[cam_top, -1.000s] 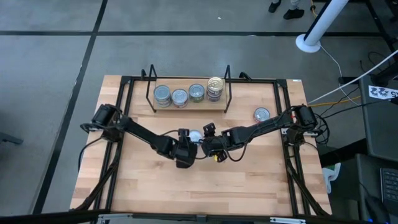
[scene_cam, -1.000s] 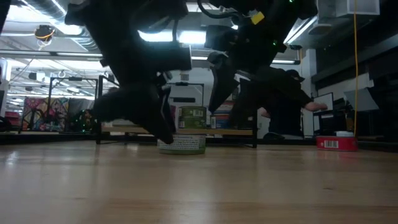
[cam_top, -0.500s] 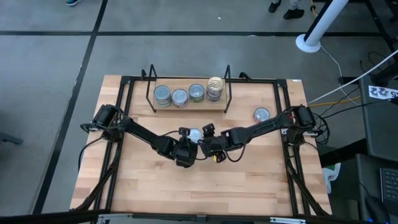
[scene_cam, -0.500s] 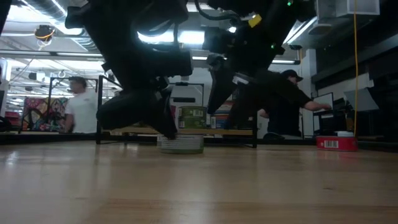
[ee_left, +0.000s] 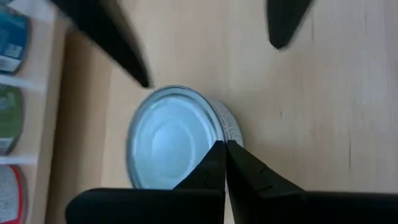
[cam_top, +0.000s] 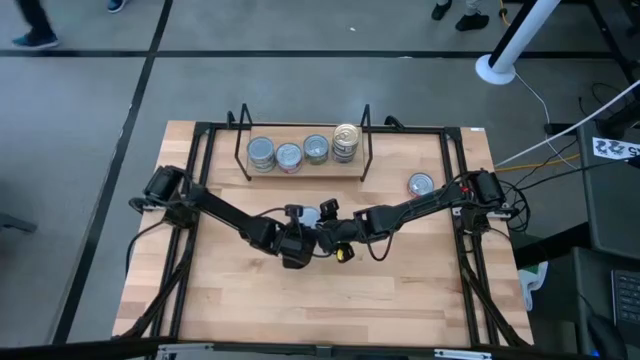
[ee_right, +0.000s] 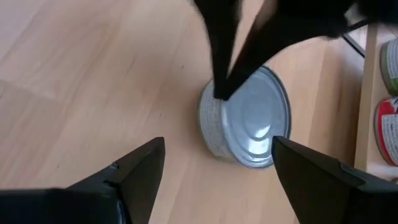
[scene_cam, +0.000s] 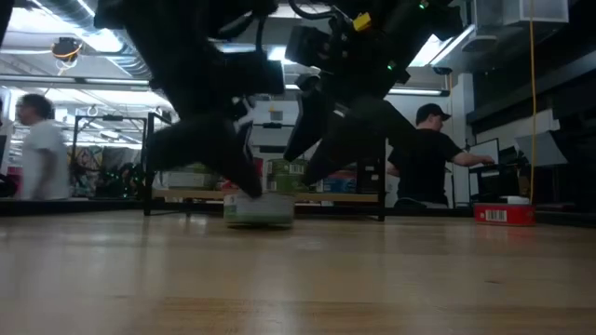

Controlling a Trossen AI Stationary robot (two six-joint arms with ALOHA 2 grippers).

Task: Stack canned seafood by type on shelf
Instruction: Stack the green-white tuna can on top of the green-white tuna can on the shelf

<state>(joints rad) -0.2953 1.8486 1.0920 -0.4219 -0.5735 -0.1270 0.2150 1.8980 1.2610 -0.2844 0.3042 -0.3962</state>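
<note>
Centrally, on the bare wood just near of the shelf [cam_top: 306, 166], lies a silver-lidded tin [cam_top: 312, 217], flat on the table. Pressed against its rim from the left: the left gripper [ee_left: 225, 149], fingers shut tight together with nothing between them, tips touching the tin's side. Poised on the tin's right side: the right gripper [ee_right: 217, 155], fingers spread wide, with the tin just ahead of the tips rather than between them. Lined up on the shelf: more tins [cam_top: 304, 151], some stacked two high. Far right, apart from the rest: a red-labelled tin [cam_top: 421, 184].
</note>
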